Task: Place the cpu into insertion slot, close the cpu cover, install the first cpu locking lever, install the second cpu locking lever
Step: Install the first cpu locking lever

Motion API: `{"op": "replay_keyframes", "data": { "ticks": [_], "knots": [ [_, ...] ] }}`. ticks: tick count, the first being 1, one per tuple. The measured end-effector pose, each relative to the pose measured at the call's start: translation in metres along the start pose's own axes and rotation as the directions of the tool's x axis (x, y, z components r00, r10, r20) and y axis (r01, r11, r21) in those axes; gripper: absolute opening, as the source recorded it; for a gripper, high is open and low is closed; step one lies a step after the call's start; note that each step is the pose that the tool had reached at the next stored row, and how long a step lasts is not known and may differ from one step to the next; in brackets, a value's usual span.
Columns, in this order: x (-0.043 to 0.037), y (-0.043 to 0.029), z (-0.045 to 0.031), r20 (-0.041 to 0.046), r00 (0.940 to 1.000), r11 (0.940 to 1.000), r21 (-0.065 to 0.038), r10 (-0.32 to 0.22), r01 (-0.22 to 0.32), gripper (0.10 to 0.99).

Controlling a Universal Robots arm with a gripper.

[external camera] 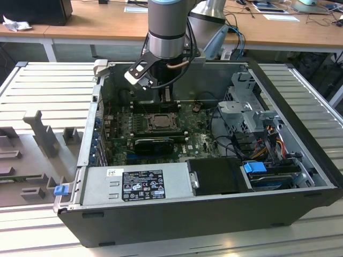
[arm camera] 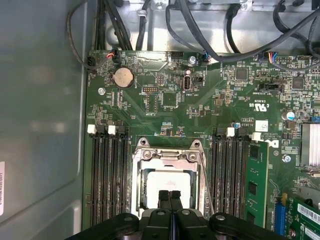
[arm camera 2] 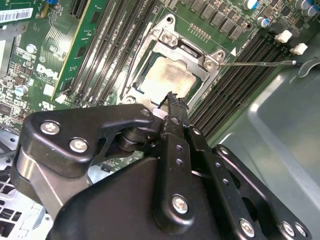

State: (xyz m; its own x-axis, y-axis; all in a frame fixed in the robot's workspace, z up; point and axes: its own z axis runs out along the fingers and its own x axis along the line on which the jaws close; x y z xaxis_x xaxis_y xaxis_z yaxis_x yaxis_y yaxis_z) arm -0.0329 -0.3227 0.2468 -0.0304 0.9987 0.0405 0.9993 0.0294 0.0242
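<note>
An open computer case (external camera: 214, 219) sits on a slatted metal bench (external camera: 53, 80), and the robot arm reaches down into it over the green motherboard (arm camera: 165, 95). The black pincer (arm camera: 169, 195) has its fingers pressed together with nothing between them. Its tips are in the air above the cpu (arm camera: 167, 181), clear of it. The cpu lies in the insertion slot (external camera: 159, 122), with the cpu cover (arm camera: 165, 161) flat around it. A thin locking lever (arm camera 2: 257, 63) sticks out across the memory slots (arm camera 2: 235, 75).
</note>
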Motion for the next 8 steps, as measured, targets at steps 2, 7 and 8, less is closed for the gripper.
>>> {"op": "replay_keyframes", "data": {
  "ticks": [2,7,8],
  "knots": [
    [0.0001,0.0,-0.0019,-0.0001,1.0,1.0,0.0,0.0,0.0,0.106],
    [0.0003,0.0002,-0.0081,-0.0001,1.0,1.0,0.0,0.0,0.0,0.106],
    [0.0004,0.0002,-0.0091,-0.0001,1.0,1.0,0.0,0.0,0.0,0.106]
  ]
}}
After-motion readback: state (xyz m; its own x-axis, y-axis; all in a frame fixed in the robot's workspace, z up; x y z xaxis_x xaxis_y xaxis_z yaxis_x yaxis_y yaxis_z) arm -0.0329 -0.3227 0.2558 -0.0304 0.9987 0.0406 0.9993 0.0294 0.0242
